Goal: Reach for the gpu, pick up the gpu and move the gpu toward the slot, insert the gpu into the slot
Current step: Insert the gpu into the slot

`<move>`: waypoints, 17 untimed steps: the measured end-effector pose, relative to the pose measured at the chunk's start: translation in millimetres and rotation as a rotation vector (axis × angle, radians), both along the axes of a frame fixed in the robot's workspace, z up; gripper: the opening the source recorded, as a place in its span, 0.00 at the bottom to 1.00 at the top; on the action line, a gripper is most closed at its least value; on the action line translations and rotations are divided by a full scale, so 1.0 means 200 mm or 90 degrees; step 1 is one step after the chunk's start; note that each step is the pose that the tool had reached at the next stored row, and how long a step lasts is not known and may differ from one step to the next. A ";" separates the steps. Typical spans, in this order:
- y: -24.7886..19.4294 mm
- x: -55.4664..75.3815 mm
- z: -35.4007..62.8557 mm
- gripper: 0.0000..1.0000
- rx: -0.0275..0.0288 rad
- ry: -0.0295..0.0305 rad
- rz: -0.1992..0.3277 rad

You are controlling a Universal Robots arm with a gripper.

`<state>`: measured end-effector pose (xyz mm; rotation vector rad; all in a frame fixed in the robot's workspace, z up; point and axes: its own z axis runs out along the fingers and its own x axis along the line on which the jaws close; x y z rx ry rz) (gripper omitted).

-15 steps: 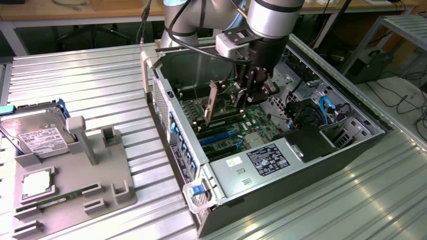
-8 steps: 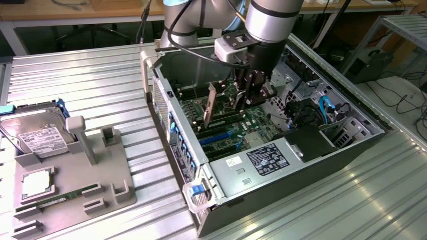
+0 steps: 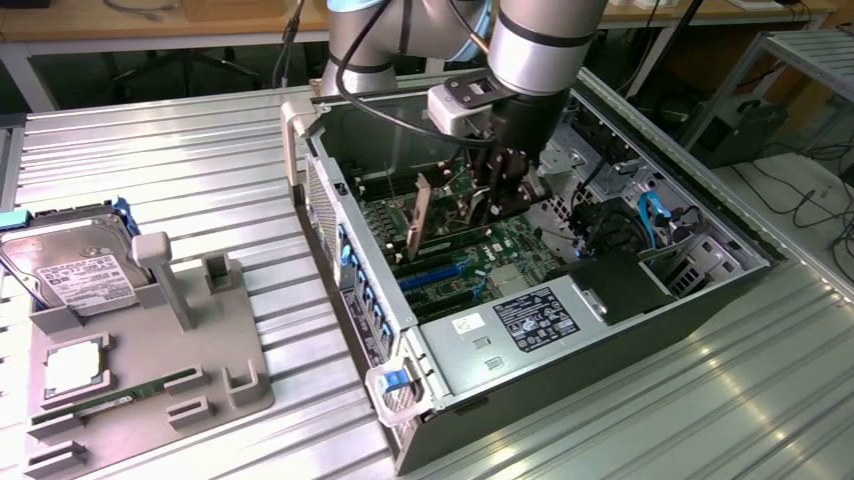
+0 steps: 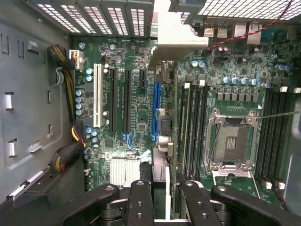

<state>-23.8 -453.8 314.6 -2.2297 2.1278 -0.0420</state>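
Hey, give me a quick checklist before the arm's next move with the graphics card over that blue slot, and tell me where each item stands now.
1. Gripper shut on the gpu: ok.
2. Card held edge-on and upright over the motherboard: ok.
3. Card runs parallel beside the slot: ok.
4. Card seated in slot: not ok, slot's blue length still exposed.
5. Slot free of debris: cannot tell.
6. Bracket end meets the case opening: cannot tell.

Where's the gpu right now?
The gpu stands on edge inside the open computer case, held by the gripper, right beside the blue slot on the motherboard.
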 end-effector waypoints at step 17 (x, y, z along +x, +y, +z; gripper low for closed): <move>-0.029 -0.01 -0.107 0.27 -0.0023 0.0020 -0.019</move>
